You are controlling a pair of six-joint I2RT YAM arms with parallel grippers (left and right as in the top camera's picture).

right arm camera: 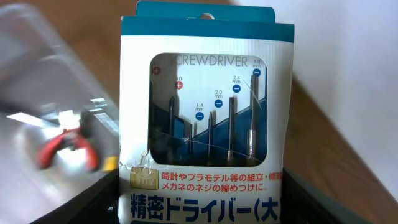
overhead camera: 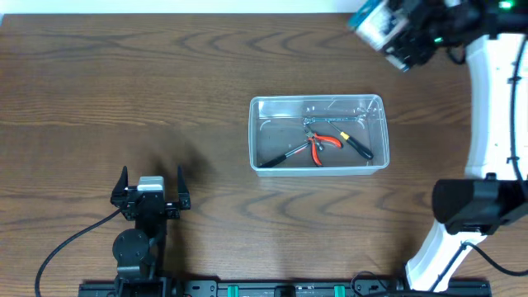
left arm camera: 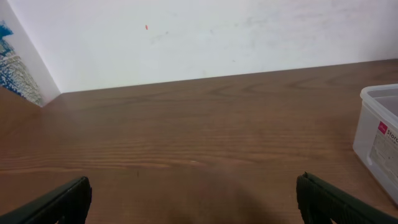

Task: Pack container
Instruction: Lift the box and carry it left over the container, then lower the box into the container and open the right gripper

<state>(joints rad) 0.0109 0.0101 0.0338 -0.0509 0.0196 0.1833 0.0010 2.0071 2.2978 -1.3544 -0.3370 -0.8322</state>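
Dark wood-grain table (overhead camera: pixel 124 91) fills your overhead view, with a white wall (left arm camera: pixel 217 37) behind it in the left wrist camera. Taking the overhead picture as a clock face, the container (overhead camera: pixel 318 103) sits just off centre toward 3 o'clock, flat on the table with its long side running from 9 to 3. It is clear plastic with rounded corners and a rim.

Inside it you can see red-handled pliers (overhead camera: pixel 324 142) near the middle. A black-handled tool with yellow at one end (overhead camera: pixel 360 148) lies toward the 3 o'clock wall. Another black-handled tool (overhead camera: pixel 279 157) lies toward 8 o'clock of the tub. What kind these two are is hard to tell at this size.

Your right gripper (overhead camera: pixel 389 35) is up at about 1 o'clock, well apart from the container and off the table surface. Its fingers are clamped on a blue-and-white screwdriver pack (right arm camera: pixel 205 112). In the right wrist camera the pack stands upright between the dark fingers (right arm camera: pixel 314 199), and its window shows a row of small drivers. The container and the red pliers appear blurred at 9 o'clock of that picture.

Your left gripper (overhead camera: pixel 152 180) rests at about 8 o'clock, with its fingers spread apart and nothing between them. From its wrist camera, one corner of the container (left arm camera: pixel 379 134) shows at 3 o'clock, carrying a white label.
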